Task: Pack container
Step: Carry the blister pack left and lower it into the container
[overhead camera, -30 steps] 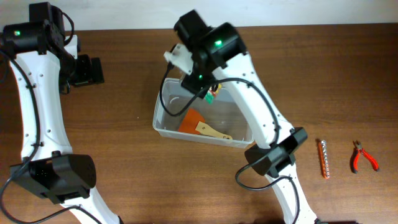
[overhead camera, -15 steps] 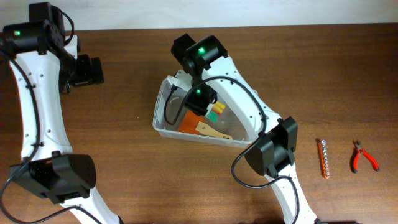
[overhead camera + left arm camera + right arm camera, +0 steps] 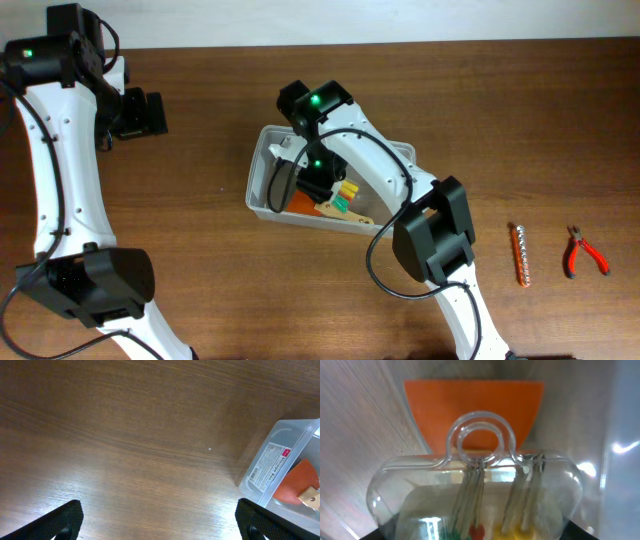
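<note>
The clear plastic container (image 3: pixel 262 142) stands mid-table; its corner with a label shows in the left wrist view (image 3: pixel 274 460). In it lies an orange scraper (image 3: pixel 300 200) with a wooden handle (image 3: pixel 348 211). My right gripper (image 3: pixel 322 180) is down inside the container, letting go of a clear pack of small screwdrivers (image 3: pixel 346 190) with green, red and yellow handles. In the right wrist view the pack (image 3: pixel 475 485) fills the space between the jaws (image 3: pixel 480 536), with the scraper blade (image 3: pixel 472 400) just beyond it. My left gripper (image 3: pixel 150 112) is open and empty over bare table at the far left (image 3: pixel 160 522).
An orange strip of drill bits (image 3: pixel 521 255) and red-handled pliers (image 3: pixel 583 251) lie on the table at the right. The right arm's elbow (image 3: pixel 432 228) hangs over the container's near right corner.
My right gripper has come down with the screwdriver pack from above the container's far rim into the container. The left arm has not moved.
</note>
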Tool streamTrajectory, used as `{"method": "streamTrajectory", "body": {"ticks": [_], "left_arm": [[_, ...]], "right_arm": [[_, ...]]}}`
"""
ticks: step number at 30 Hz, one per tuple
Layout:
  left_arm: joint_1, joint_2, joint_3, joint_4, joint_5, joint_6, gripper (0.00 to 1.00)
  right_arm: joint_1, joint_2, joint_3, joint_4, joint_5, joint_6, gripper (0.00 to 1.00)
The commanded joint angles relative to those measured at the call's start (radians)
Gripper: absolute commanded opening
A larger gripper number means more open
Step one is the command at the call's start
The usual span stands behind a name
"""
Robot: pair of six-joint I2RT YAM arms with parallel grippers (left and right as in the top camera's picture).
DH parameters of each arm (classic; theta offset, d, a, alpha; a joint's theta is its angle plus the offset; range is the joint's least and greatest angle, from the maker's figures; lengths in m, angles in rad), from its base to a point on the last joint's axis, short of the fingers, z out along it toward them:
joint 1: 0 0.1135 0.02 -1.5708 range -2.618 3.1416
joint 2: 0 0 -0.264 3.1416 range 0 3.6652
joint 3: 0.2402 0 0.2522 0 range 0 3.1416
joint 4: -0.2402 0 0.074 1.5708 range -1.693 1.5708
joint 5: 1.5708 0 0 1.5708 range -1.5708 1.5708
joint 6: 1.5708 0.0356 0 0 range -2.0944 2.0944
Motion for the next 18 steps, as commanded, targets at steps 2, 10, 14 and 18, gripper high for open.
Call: {"method": "streamTrajectory", "body": {"ticks": [2,10,14,18], "left_arm": [[0.006,-0.004,0.01,-0.001,-0.007,0.012,0.99],[0.006,-0.004,0.01,-0.001,-0.007,0.012,0.99],[0.006,-0.004,0.01,-0.001,-0.007,0.012,0.99],[0.006,-0.004,0.01,-0.001,-0.007,0.012,0.99]], "right_arm": [[0.0,-0.026,-0.029,0.005,-0.019,-0.011,0.77],[0.0,-0.027,-0.024,-0.016,-0.02,-0.003,0.99],[0.0,-0.027,0.076,-0.119,-0.019,0.027,0.99],[-0.01,-0.027,0.263,-0.219,-0.005,0.106,0.99]]}}
